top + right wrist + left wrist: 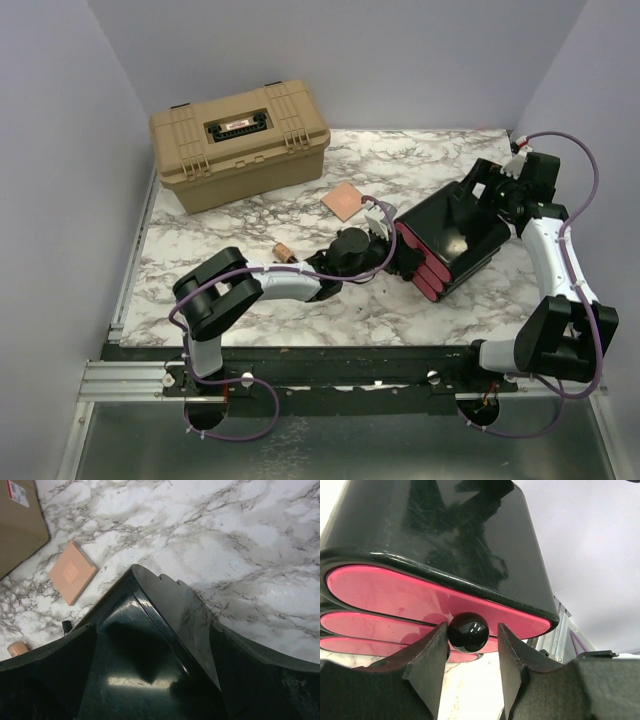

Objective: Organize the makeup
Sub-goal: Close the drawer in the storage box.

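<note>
The black box with pink drawers (pixel 455 240) stands at the right middle of the table. My left gripper (pixel 470 650) is open, its fingers on either side of the black round drawer knob (pixel 468 631); the left finger touches it and the right one stands a little off. My right gripper (pixel 155 675) is open over the box's back top corner (pixel 150 645). The flat square copper-pink compact (pixel 345 198) lies on the marble behind the left gripper and also shows in the right wrist view (pixel 72 571). A copper lipstick tube (pixel 283 250) lies beside the left forearm. The other makeup is out of view.
A tan toolbox (pixel 238 140) with its lid shut stands at the back left, and its corner shows in the right wrist view (pixel 17 520). Grey walls close in the table on the left, back and right. A metal rail (pixel 130 380) runs along the near edge.
</note>
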You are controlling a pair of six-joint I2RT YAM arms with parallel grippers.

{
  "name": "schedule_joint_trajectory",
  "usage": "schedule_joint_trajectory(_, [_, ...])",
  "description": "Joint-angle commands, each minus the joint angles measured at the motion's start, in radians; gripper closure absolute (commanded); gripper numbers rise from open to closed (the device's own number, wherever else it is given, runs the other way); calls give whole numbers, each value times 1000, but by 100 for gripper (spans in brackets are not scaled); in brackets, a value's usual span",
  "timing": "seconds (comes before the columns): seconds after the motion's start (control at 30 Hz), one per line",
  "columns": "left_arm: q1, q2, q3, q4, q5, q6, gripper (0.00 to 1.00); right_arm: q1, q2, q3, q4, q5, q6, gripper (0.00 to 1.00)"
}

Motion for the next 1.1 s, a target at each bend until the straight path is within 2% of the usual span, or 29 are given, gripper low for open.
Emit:
schedule_joint_trajectory(0.0, [-10,-6,-1,58,-45,6,54,9,47,102,-207,78,4,0])
schedule_joint_trajectory(0.17, [-7,-10,-5,58,-48,6,53,9,96,277,-274,121,-23,0])
schedule_joint_trajectory(0.3, [-5,1,5,56,-47,3,53,11,110,322,-297,2,-28,0])
schedule_joint_trajectory(0.47, [-5,33,28,58,-33,-9,53,13,35,189,-206,-245,29,0])
schedule_joint_trajectory(0.63, [-5,58,41,60,-46,-15,53,21,-77,71,-147,-401,36,0])
schedule_joint_trajectory(0.97, [-5,52,21,88,-36,-25,52,31,-193,-36,-195,-454,26,0])
schedule_joint_trajectory(1.07, [-6,27,7,96,-26,-15,44,33,-194,-52,-200,-488,23,0])
